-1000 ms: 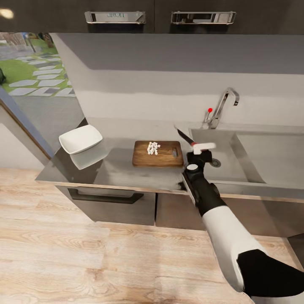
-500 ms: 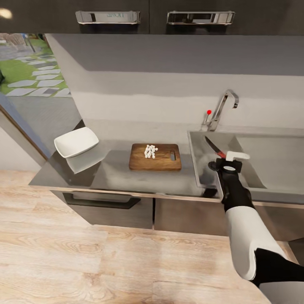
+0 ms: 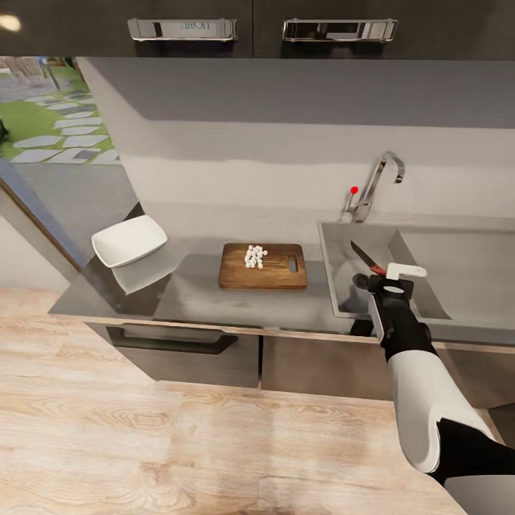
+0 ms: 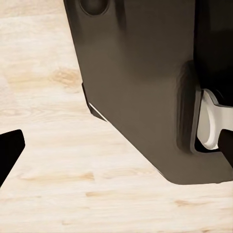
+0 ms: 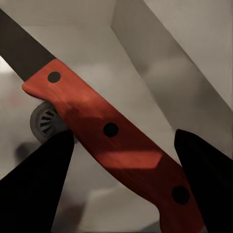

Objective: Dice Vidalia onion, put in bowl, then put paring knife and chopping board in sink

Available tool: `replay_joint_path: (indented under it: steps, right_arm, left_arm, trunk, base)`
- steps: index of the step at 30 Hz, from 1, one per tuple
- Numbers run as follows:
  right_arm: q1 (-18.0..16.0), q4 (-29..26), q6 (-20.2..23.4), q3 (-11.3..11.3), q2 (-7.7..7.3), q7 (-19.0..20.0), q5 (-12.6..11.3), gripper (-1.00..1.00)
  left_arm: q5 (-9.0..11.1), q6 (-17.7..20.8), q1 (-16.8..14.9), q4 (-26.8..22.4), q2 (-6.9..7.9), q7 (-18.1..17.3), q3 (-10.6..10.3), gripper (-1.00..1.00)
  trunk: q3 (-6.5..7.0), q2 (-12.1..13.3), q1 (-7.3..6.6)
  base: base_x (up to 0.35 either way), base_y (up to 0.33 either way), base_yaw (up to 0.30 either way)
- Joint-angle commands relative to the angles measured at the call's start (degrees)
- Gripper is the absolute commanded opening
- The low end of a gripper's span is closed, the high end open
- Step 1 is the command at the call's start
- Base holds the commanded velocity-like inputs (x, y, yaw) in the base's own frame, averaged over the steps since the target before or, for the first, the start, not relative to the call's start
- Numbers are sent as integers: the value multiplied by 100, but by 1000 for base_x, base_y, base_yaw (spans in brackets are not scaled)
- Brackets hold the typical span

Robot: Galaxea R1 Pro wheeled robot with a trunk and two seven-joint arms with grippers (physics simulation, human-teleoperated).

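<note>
A: Where's the short paring knife (image 3: 365, 258) with the dark blade and riveted red-brown handle?

B: Over the matte grey sink (image 3: 422, 247) basin, near its left wall, clamped by the handle in the right gripper (image 3: 388, 277). Its long axis slants, tip up toward the back-left corner.

A: Which step?

B: Probably depositing the knife, though white onion dice (image 3: 254, 256) sit unbowled on the brown wooden chopping board (image 3: 272, 275). Next: lower, then release.

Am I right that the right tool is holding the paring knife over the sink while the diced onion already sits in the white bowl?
Not quite. The right tool does hold the paring knife over the sink, but the diced onion is on the chopping board, not in the bowl, as the head view shows.
</note>
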Motion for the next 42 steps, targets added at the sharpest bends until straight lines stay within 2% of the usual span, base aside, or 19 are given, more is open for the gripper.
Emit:
replay_joint_path:
  steps: [1, 10, 18, 26, 31, 40, 42]
  right_arm:
    - [-4, -6, 46, -9, 5, 21, 52, -100]
    - [-4, 22, 49, -10, 8, 46, 59, -100]
    - [-4, 585, 37, -19, -4, 60, 68, -100]
    - [-4, 790, 25, -39, -24, 45, 82, -100]
    - [-4, 1026, 28, -45, -211, 38, 77, -100]
    - [-4, 1236, 5, -45, -265, 34, 77, -100]
    - [-4, 1242, 0, -45, -315, 35, 77, -100]
  left_arm:
    - [49, -20, -4, 8, 1, 14, -49, 100]
    - [57, -20, -2, 21, 22, 14, -40, 100]
    - [64, -20, -2, 24, 39, 14, -40, 100]
    - [66, -20, -5, 28, 49, 14, -40, 100]
    - [67, -20, -3, 21, 40, 12, -40, 100]
    - [65, -20, -3, 24, 30, 13, -40, 100]
    - [65, -20, -2, 28, 31, 10, -40, 100]
  trunk:
    - [-8, -9, 3]
    - [-8, -9, 3]
    - [-8, -9, 3]
    - [-8, -9, 3]
    - [-8, -9, 3]
    - [-8, -9, 3]
    - [-8, -9, 3]
  base:
    - [0, 0, 0]
    - [95, 0, 0]
    - [306, 0, 0]
    - [33, 1, 0]
    - [218, 107, 0]
    - [89, 35, 0]
    - [1, 0, 0]
